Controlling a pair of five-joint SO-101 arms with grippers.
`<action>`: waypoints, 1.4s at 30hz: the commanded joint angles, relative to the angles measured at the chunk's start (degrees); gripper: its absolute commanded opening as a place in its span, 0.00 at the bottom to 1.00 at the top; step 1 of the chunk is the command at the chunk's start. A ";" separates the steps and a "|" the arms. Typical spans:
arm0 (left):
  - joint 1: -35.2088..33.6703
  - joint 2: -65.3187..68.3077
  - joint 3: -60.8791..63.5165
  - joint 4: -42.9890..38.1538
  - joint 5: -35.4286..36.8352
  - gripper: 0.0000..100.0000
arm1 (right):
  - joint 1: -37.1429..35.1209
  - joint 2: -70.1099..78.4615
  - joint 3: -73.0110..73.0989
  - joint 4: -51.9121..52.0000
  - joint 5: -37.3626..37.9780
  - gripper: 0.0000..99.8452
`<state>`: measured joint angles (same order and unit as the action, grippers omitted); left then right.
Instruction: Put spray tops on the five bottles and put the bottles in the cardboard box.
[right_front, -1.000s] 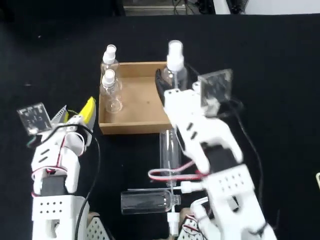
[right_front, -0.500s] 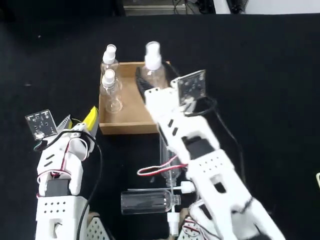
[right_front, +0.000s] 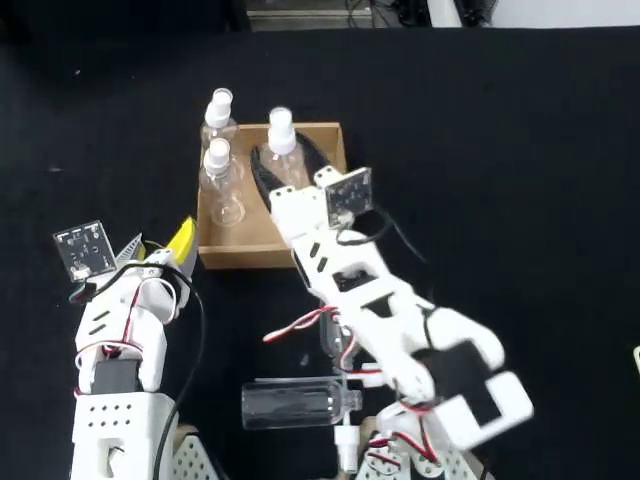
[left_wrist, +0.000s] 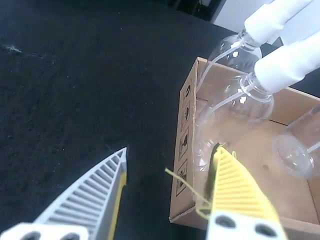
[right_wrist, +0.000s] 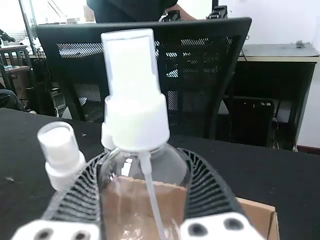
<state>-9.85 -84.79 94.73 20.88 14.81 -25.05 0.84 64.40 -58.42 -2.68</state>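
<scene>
Right fingers: clamped on the bottle, which has been carried inward from the box's right wall.
Left fingers: spread, beside the box.

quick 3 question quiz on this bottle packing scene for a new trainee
1. True or false: the left end effector is shut on a bottle.
2. The bottle in the right end effector is: A) lying on its side, B) upright at the cardboard box, C) missing its spray top.
3. How many bottles with spray tops show in the high view?

Key: 1. False, it stands open and empty. 2. B. 3. Three, counting the held one.
</scene>
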 joint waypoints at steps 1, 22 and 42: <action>0.57 -0.97 -0.84 -1.23 0.18 0.25 | -0.70 3.65 -3.82 -7.12 0.09 0.01; 0.57 -0.97 -0.84 -1.23 0.09 0.25 | 7.82 4.53 -2.95 -12.04 0.00 0.01; 0.57 -0.97 -0.75 -1.23 0.09 0.25 | 12.04 7.08 -8.84 -3.25 -0.26 0.01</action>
<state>-9.85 -84.79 94.73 20.88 14.81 -15.56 7.78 58.59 -61.85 -2.68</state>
